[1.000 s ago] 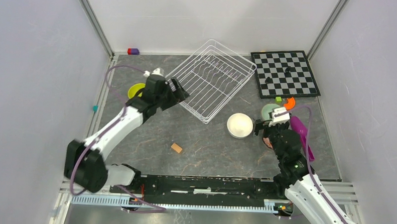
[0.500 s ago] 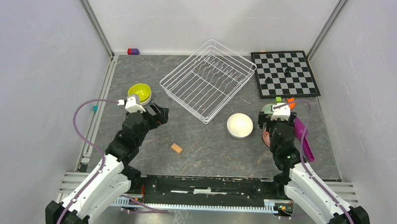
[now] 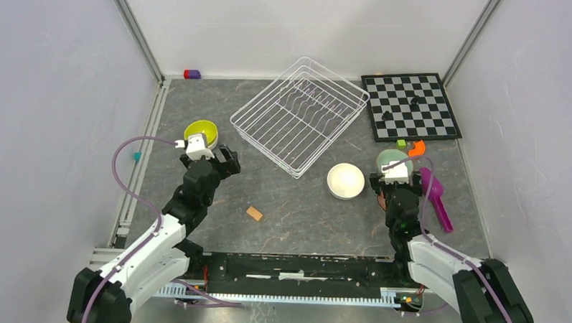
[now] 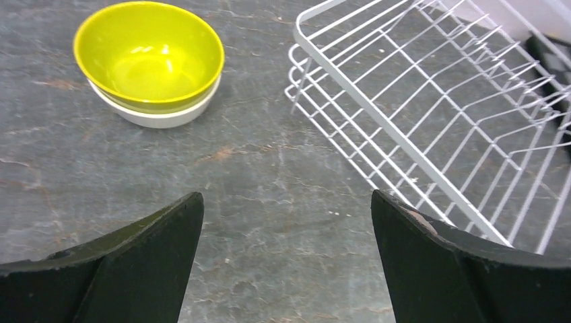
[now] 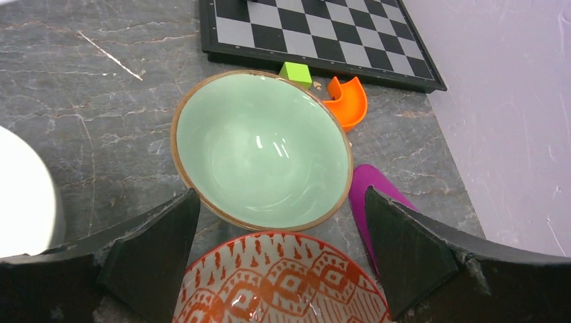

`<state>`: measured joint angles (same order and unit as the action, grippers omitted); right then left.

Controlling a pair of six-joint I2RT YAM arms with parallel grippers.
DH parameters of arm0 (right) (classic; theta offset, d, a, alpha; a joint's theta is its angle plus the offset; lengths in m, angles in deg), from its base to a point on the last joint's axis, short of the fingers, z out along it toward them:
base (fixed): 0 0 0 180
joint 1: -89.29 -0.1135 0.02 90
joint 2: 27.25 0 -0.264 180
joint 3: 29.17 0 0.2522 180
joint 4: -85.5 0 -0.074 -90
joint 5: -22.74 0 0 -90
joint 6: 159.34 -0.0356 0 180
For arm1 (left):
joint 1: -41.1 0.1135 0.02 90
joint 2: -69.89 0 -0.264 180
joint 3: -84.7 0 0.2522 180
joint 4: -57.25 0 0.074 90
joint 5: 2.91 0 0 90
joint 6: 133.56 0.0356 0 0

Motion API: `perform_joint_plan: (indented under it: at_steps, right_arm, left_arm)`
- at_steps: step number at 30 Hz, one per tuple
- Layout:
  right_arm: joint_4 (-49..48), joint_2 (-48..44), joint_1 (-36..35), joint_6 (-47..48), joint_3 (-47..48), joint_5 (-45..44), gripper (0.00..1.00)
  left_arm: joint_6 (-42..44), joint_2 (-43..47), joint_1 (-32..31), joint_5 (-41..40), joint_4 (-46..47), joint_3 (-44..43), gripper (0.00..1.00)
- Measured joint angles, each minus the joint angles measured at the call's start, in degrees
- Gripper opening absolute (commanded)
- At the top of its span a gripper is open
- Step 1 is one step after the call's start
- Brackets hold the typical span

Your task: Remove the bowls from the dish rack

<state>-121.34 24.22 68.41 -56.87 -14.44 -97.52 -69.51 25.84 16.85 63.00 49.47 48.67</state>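
Note:
The white wire dish rack stands empty at the back middle and also shows in the left wrist view. A yellow-green bowl sits nested in a white bowl left of the rack. Another white bowl sits in front of the rack. A pale green bowl and an orange-and-white patterned bowl sit side by side at the right. My left gripper is open and empty over bare table near the yellow-green bowl. My right gripper is open and empty above the patterned bowl.
A chessboard with a few pieces lies at the back right. A purple scoop, an orange piece and a small green block lie by the pale green bowl. A tan block lies in front.
My left arm has drawn back from the rack's left side toward the near edge. My right arm has moved lower, still partly covering the pale green bowl.

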Motion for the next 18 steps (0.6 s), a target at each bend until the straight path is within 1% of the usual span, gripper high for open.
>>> perform_joint_plan:
  at_steps: [3, 8, 10, 12, 15, 18]
  right_arm:
    - [-4.7, 3.7, 1.4, 0.5, 0.0, 0.5, 0.98]
    - [-13.3, 9.4, 4.8, 0.2, -0.2, 1.7, 0.96]
    - [-19.4, 12.7, 5.7, -0.1, -0.2, 2.0, 0.96]
    - [-23.1, 15.4, 6.2, 0.0, -0.2, 2.4, 0.96]
    - [-27.3, 18.6, 6.7, 0.6, -0.2, 3.1, 0.94]
    - [-36.0, 25.1, 7.1, 0.9, -0.2, 3.1, 0.97]
  left_arm:
    - [3.2, -2.1, 0.0, -2.0, 2.9, 1.0, 1.00]
    - [8.3, -7.9, 0.0, -5.9, 8.4, 1.0, 1.00]
    - [10.7, -10.1, 0.2, -7.3, 10.6, 1.0, 1.00]
    - [12.7, -11.9, 0.6, -8.2, 12.6, 1.0, 1.00]
    - [15.0, -14.4, 2.4, -8.8, 15.5, 1.1, 1.00]
    - [16.6, -16.4, 5.1, -8.5, 18.5, 1.5, 1.00]
